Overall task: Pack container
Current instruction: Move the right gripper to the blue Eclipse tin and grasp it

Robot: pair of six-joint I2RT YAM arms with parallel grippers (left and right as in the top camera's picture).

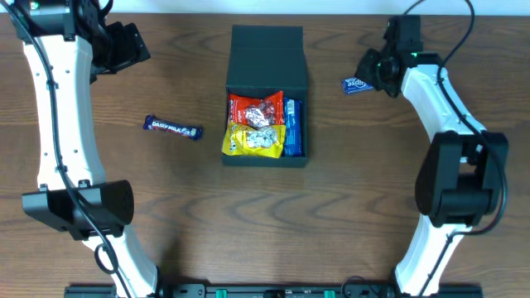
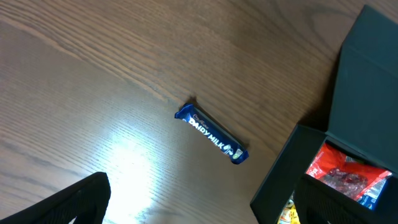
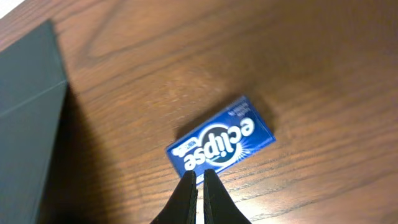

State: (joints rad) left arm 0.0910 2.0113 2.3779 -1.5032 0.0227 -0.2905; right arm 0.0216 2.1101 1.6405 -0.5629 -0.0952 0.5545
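The dark teal container (image 1: pixel 267 51) stands open at the table's middle, its flap lid folded back. It holds red, yellow and blue snack packets (image 1: pixel 257 124). It also shows in the left wrist view (image 2: pixel 367 87) and the right wrist view (image 3: pixel 25 118). A Dairy Milk bar (image 1: pixel 174 127) lies on the table left of the container, also in the left wrist view (image 2: pixel 211 134). My left gripper (image 2: pixel 205 186) is open and empty, high above the bar. A blue Eclipse gum pack (image 3: pixel 221 143) lies right of the container (image 1: pixel 356 84). My right gripper (image 3: pixel 200 174) is shut and empty, its tips just short of the pack.
The table is dark brown wood (image 1: pixel 166 207). The arm bases stand at the front left and front right corners.
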